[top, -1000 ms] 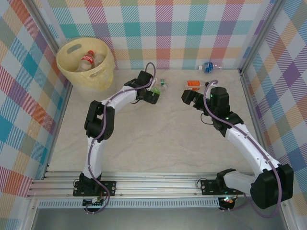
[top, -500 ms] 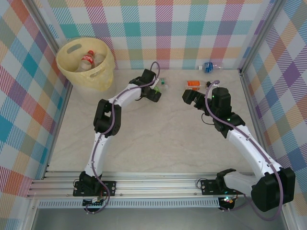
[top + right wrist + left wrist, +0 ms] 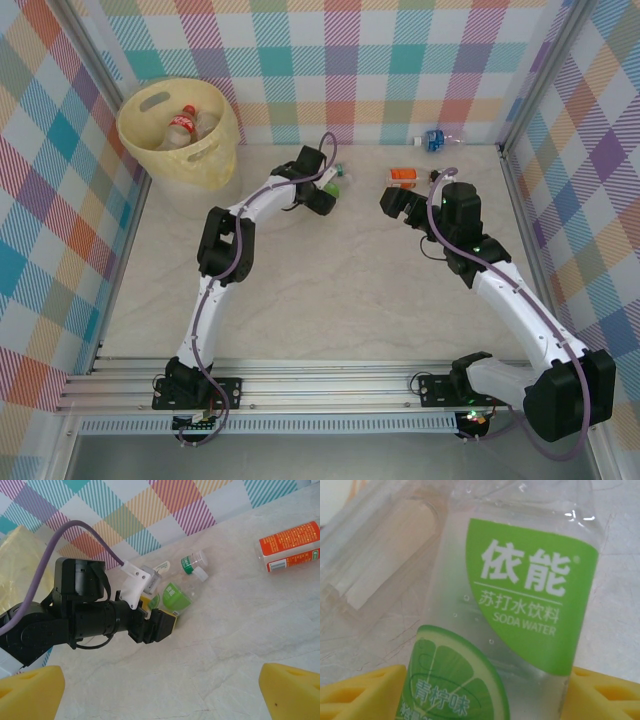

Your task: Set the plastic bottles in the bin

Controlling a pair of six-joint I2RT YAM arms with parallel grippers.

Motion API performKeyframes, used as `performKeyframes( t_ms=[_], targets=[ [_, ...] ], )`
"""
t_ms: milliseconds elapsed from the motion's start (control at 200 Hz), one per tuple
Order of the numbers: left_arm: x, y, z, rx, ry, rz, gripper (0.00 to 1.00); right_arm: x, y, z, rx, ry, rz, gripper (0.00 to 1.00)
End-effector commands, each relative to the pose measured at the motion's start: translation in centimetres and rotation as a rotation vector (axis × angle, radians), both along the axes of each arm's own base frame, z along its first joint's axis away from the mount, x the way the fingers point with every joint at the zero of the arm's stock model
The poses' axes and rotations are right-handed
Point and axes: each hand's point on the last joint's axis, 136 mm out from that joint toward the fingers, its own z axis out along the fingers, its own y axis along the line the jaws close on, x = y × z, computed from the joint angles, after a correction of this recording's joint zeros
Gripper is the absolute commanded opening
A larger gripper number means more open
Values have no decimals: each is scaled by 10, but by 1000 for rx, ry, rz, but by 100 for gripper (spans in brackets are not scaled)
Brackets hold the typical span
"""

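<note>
Squeeze left claw [image 3: 328, 188] gently across green-label soda-water bottle [image 3: 530, 605], lying at bench [image 3: 330, 290] 12 o'clock; cannot tell if clenched already. Keep right claw [image 3: 393, 203] released, away. Lift toward bin [image 3: 215, 165] at 10 o'clock.

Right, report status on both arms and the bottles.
Left gripper: jaws open, straddling green-label bottle. Right gripper open, empty. Bin holds red-label bottle; orange-label bottle, blue-label bottle loose on table. Nothing blocking.
</note>
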Motion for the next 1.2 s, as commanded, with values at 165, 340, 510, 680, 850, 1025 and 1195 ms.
performKeyframes(
  t_ms=[165,340,510,680,850,1025,1195],
  targets=[
    [-12,4,15,-17,-48,33,61,2,-4,10,-14,-32,-9,100],
    [-27,12,35,-54,-81,67,57,0,3,11,-14,-48,32,100],
    [-54,11,64,-140,-104,53,57,-5,22,16,26,-85,149,100],
    [-72,18,99,-213,-156,76,56,-6,41,16,53,-80,247,100],
    [-87,25,134,-288,-192,121,56,-6,58,13,23,-102,304,100],
    [-94,43,175,-334,-205,219,55,-11,82,11,-38,-140,390,100],
    [-99,55,219,-377,-267,251,54,-18,106,11,-119,-196,474,100]
  ],
)
